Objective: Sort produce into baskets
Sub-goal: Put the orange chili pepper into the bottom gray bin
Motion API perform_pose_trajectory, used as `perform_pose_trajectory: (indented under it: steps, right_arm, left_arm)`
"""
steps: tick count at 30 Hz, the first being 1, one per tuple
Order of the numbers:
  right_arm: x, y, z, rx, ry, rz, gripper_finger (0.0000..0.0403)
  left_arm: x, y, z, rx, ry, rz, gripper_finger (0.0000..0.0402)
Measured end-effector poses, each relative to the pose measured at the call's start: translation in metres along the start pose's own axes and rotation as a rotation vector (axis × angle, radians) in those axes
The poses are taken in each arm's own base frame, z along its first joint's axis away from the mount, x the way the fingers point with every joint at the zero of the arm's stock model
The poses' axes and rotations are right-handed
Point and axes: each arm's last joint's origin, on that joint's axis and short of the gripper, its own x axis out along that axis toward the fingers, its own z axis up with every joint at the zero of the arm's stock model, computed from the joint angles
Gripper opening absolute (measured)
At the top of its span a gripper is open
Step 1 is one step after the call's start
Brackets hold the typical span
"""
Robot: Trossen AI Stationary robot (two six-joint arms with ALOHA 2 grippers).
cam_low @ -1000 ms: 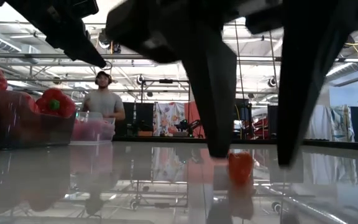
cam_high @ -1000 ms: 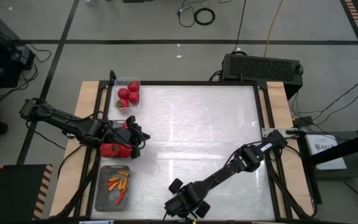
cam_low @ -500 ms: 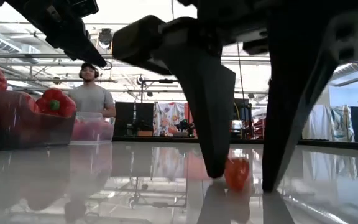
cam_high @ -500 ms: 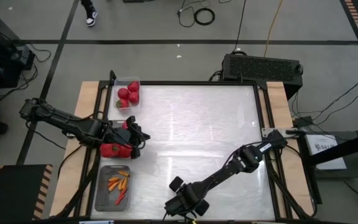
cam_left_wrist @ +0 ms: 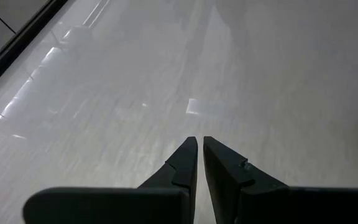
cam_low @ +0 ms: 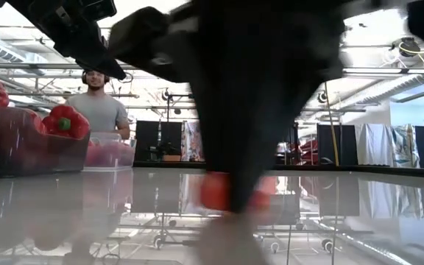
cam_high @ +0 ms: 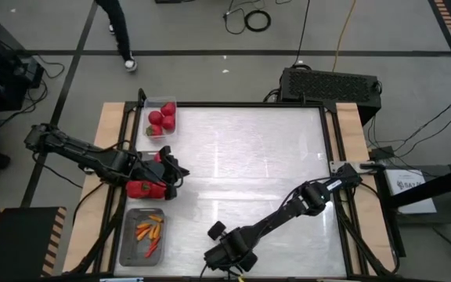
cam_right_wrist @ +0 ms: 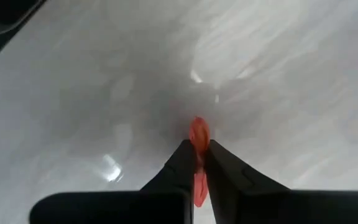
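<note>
My right gripper [cam_high: 224, 258] [cam_right_wrist: 200, 149] is at the table's near edge, shut on a small orange-red chili [cam_right_wrist: 197, 132], which also shows in the low view [cam_low: 216, 193]. My left gripper [cam_high: 178, 172] [cam_left_wrist: 200, 146] is shut and empty, above the table beside a grey basket [cam_low: 28, 151] of red bell peppers [cam_high: 146, 188]. A clear basket [cam_high: 160, 117] holds tomatoes at the far left. A second grey basket [cam_high: 128, 239] at the near left holds several chilies [cam_high: 149, 231]. My right gripper pinches the chili between its two fingers, about its middle [cam_right_wrist: 198, 146]. One end of the chili sticks out past the fingertips [cam_right_wrist: 185, 152], the rest runs back between the fingers. The fingers point steeply down. Whether the chili is clear of the table, I cannot tell.
A black box [cam_high: 331, 82] stands beyond the table's far right corner. A person [cam_low: 94, 110] stands behind the table, and legs [cam_high: 120, 31] show on the floor beyond the far left. The shiny tabletop [cam_high: 249, 164] lies between the arms.
My right gripper's fingers stood apart on either side of the chili on the table and have shut on it. The gripper has shifted a little toward the table's left.
</note>
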Motion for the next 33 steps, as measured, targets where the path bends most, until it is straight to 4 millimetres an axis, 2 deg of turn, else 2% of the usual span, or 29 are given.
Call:
perform_pose_trajectory:
  steps: [4, 10, 16, 20, 23, 26, 33]
  right_arm:
    - [0.000, -0.010, 0.007, -0.002, -0.070, -0.094, 0.0027]
    - [-0.005, -0.026, 0.024, -0.067, -0.240, -0.273, 0.0014]
    - [-0.020, -0.050, 0.046, -0.067, -0.519, -0.458, 0.0013]
    - [-0.039, -0.069, 0.059, 0.019, -0.785, -0.559, 0.0013]
    - [-0.046, -0.085, 0.061, 0.086, -0.956, -0.557, 0.0013]
    - [-0.042, -0.099, 0.061, 0.124, -1.079, -0.523, 0.0013]
    - [-0.034, -0.115, 0.059, 0.168, -1.179, -0.534, 0.0012]
  left_arm:
    - [0.000, 0.000, 0.000, 0.000, -0.001, 0.006, 0.0035]
    - [0.000, 0.001, 0.000, 0.001, -0.002, 0.023, 0.0035]
    - [0.000, 0.001, 0.000, 0.003, -0.003, 0.036, 0.0035]
    - [0.002, 0.001, 0.001, 0.022, -0.018, 0.049, 0.0035]
    - [0.006, -0.001, 0.002, 0.025, -0.020, 0.050, 0.0035]
    - [0.010, -0.002, 0.000, 0.056, -0.003, 0.054, 0.0035]
    - [0.015, -0.004, -0.001, 0.112, 0.012, 0.054, 0.0035]
